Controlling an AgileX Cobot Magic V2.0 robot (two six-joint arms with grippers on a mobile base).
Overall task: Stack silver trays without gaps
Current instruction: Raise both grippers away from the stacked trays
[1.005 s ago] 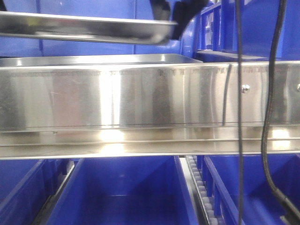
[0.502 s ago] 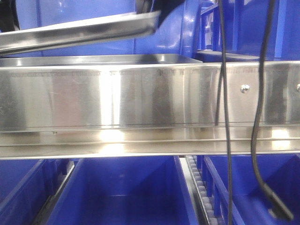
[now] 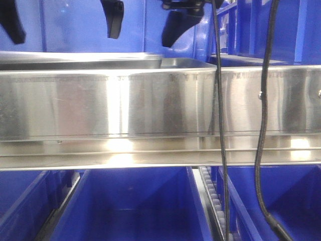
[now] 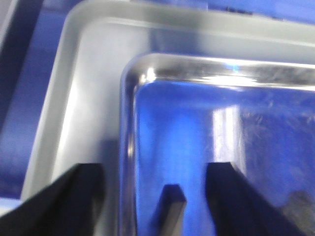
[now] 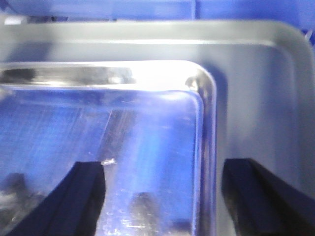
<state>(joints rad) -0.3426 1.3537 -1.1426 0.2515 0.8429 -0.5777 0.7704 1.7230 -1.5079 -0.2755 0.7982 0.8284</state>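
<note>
While nested: two silver trays (image 4: pixel 206 98).

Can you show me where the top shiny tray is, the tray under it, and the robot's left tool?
top tray (image 4: pixel 206 128), left wrist view, on its reflective floor.
lower tray (image 4: pixel 83 98), left wrist view, on its exposed floor.
left tool (image 4: pixel 155 196), left wrist view, midway between its fingertips.

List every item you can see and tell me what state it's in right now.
Upper tray: released, lying inside the lower tray, offset from its corner.
Lower tray: resting behind the rail, holding the upper tray.
Left gripper: open, fingers straddling the upper tray's rim.
Right gripper: open, fingers straddling the upper tray's rim.
Rail: fixed, level, hiding the trays' sides.
Cables: hanging loose in front of the rail.
</note>
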